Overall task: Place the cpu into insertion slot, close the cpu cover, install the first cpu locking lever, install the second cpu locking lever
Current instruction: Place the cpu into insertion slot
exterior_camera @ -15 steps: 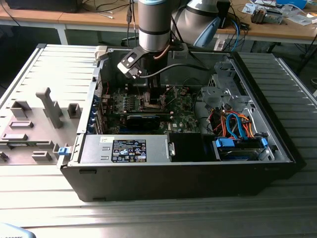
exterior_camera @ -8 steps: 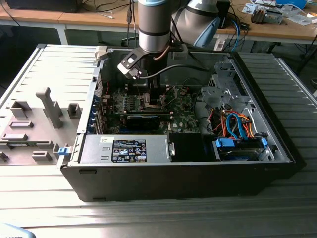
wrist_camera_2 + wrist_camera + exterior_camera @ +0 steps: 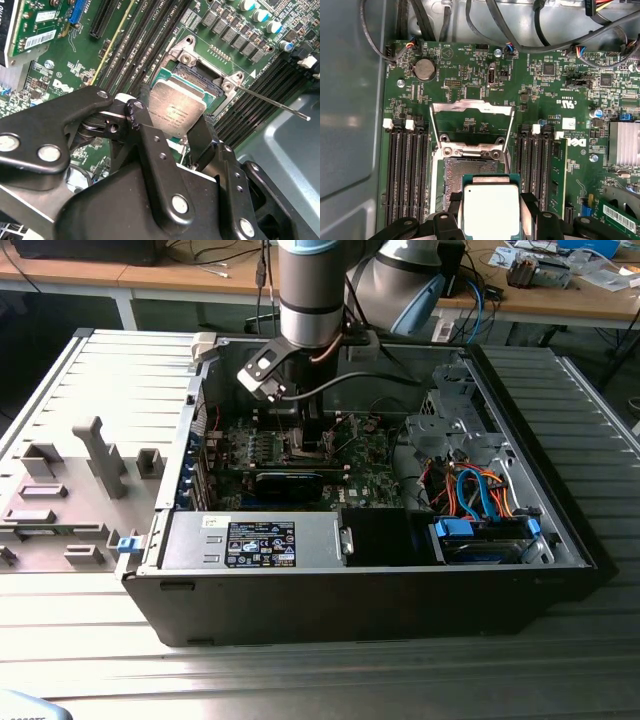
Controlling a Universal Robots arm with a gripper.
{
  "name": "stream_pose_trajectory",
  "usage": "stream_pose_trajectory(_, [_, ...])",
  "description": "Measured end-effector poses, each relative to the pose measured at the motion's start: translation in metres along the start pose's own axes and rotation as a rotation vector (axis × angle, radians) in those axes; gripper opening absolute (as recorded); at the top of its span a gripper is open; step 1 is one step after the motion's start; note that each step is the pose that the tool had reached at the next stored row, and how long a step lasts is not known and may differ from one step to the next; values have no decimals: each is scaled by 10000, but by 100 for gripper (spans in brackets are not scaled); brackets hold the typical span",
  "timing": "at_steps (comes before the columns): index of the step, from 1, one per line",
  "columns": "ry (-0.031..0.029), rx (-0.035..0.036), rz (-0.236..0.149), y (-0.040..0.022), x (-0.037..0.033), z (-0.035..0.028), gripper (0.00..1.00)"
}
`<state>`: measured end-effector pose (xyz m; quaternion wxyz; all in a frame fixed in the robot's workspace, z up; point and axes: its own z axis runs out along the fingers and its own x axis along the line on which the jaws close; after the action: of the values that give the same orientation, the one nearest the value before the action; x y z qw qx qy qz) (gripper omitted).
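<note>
The cpu (image 3: 491, 212), a dull silver square rimmed green, is pinched in the gripper (image 3: 491, 202) over the open socket (image 3: 452, 175) (cpu cover (image 3: 471, 112) flipped up). At the exterior view's upper centre, the arm (image 3: 310, 290) points down into the computer case (image 3: 350, 605).

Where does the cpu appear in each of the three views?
Exterior view: hidden under the end effector, above the motherboard.
First wrist view: the cpu, gripped, partly covering the socket.
Second wrist view: the cpu, gripped, before the socket.
Shared landmark: the open socket.
</note>
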<state>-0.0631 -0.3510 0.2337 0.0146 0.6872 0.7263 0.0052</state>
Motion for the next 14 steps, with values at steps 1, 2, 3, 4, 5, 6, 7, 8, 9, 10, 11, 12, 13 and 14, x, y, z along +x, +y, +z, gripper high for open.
stream_pose_trajectory(1, [1, 0, 0, 0, 0, 4, 54])
stream_pose_trajectory(2, [1, -1, 0, 0, 0, 8, 54])
stream_pose_trajectory(3, [1, -1, 1, 0, 0, 11, 54])
stream_pose_trajectory(4, [0, 0, 0, 0, 0, 15, 54])
stream_pose_trajectory(5, [1, -1, 0, -1, 0, 18, 54])
stream_pose_trajectory(6, [1, 0, 1, -1, 0, 20, 54])
stream_pose_trajectory(7, [1, 0, 0, -1, 0, 22, 54])
stream_pose_trajectory(8, [1, -1, 0, -1, 1, 26, 54])
stream_pose_trajectory(9, [0, 0, 1, -1, 1, 29, 54])
stream_pose_trajectory(10, [0, 0, 0, -1, 0, 30, 54])
stream_pose_trajectory(11, [0, 0, 0, -1, 0, 32, 54])
stream_pose_trajectory(12, [0, 0, 0, -1, 1, 35, 54])
stream_pose_trajectory(13, [0, 0, 0, -1, 1, 37, 54])
stream_pose_trajectory(14, [0, 0, 0, -1, 1, 39, 54])
